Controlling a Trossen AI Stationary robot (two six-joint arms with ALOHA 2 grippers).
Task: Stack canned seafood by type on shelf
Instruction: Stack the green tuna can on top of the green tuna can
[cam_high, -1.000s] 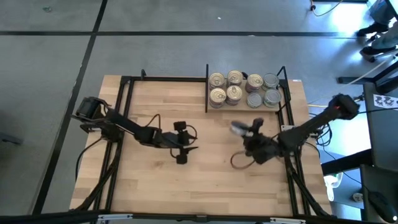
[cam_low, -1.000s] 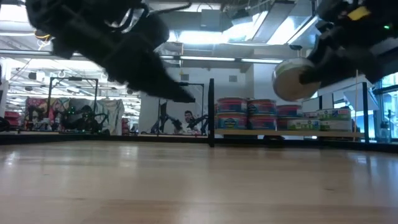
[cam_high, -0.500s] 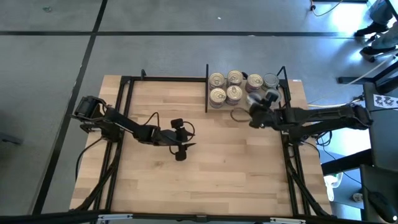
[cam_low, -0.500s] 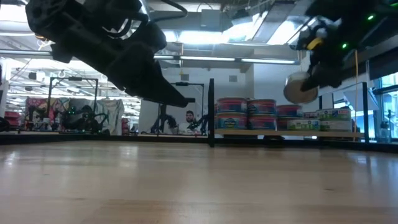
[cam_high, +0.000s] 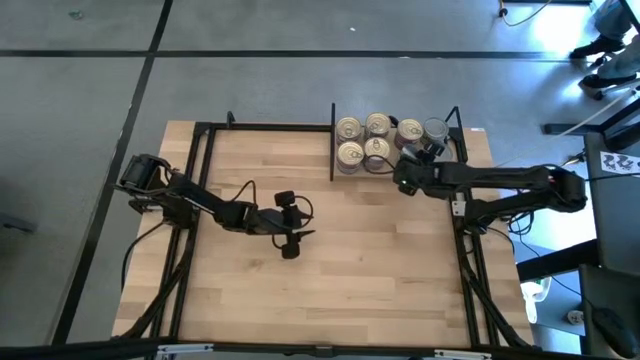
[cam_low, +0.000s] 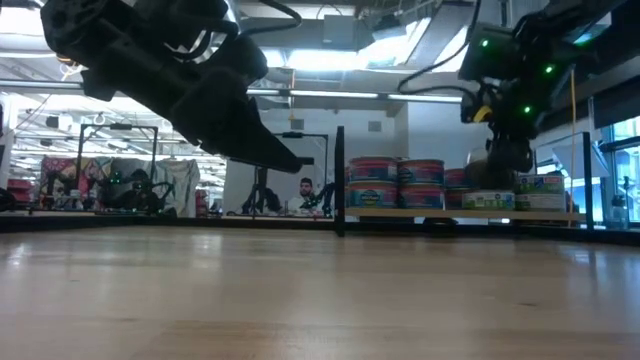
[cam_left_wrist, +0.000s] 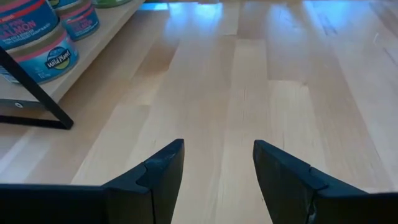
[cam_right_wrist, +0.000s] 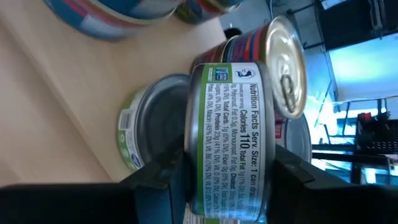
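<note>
- Holding a green-label tin (cam_right_wrist: 227, 134), the right gripper (cam_high: 408, 172) has its fingers (cam_right_wrist: 158, 171) closed on the tin's sides, over the right end of the shelf (cam_high: 395, 178).
- Right below it sits a grey-lidded tin (cam_right_wrist: 146, 121) with the same green label. The gold-lidded tins (cam_high: 362, 140) stand to the left.
- If the tin comes down off-centre, it could slip off or bump the tin beside it (cam_right_wrist: 280, 68).
- It looks lined up, but I can't be sure.
- The left gripper (cam_high: 291, 240) waits over the middle of the table (cam_high: 330, 290), fingers (cam_left_wrist: 158, 171) open and holding nothing.
</note>
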